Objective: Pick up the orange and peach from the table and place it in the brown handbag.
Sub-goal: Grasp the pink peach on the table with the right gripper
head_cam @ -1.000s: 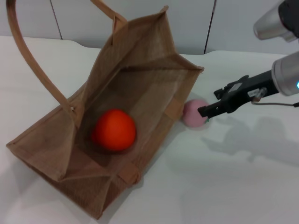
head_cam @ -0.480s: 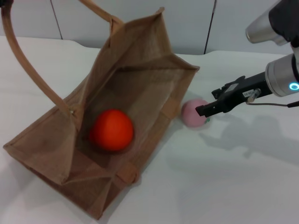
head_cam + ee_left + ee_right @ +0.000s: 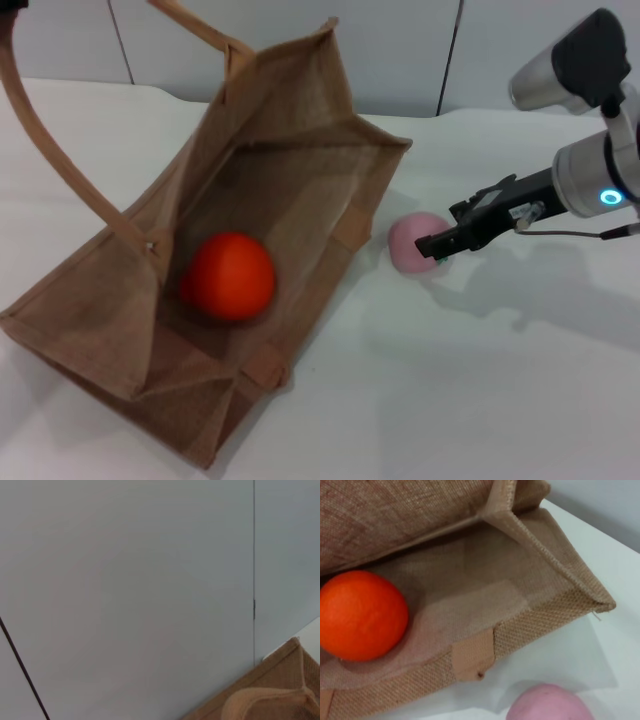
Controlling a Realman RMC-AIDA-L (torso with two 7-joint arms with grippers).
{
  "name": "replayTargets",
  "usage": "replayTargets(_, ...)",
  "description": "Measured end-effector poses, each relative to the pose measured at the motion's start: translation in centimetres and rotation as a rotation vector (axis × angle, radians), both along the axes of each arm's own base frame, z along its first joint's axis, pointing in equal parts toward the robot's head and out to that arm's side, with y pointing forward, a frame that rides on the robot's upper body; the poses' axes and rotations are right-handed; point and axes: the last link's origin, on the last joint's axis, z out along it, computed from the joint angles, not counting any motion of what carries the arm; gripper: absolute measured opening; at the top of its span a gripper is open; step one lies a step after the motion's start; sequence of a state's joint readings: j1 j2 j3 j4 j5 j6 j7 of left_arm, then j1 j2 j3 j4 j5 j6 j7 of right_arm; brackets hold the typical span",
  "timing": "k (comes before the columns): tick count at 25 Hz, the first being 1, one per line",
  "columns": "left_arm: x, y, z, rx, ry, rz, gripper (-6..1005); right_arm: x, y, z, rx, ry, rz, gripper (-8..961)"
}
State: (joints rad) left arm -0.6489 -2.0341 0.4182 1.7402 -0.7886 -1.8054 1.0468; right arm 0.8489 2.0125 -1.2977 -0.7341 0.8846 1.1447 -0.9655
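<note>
Silver arm (image 3: 585, 180), black fingers (image 3: 455, 238)

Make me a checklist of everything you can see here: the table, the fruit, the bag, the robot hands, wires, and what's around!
Surface: white table, bare where it shows.
Orange: inside the bag, on its lower wall.
Peach: on the table, just outside the bag's open mouth.
Bag: lying tilted with its mouth open toward the peach; one handle pulled up at the far left.
Clutter: nothing seen.
Right end effector: at the peach's right side; its grip is open.
Left end effector: a dark bit shows at the top left corner by the raised handle; its fingers are out of view.
Cables: a thin one by the right wrist.
Surroundings: pale wall panels behind.
</note>
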Motion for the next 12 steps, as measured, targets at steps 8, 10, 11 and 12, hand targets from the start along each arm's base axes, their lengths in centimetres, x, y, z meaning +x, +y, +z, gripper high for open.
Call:
replayTargets(8,0.0,0.3,-0.3,-0.015,-0.007,-0.003,119,0.0,0.5,-0.9,0.014,-0.004,0.0,806)
replayTargets(10,0.2,0.4,-0.3,-0.017,-0.005,-0.007,119,0.0,0.6,-1.2,0.017,-0.007,0.001,806)
replayTargets(11,0.2,0.4,-0.3,-0.017,-0.005,-0.008,119,0.0,0.8,-1.4,0.019,-0.01,0.0,806)
replayTargets(12,0.2,0.4,-0.4,-0.018,-0.004,-0.008,119,0.0,0.9,-1.6,0.022,-0.012,-0.003,806)
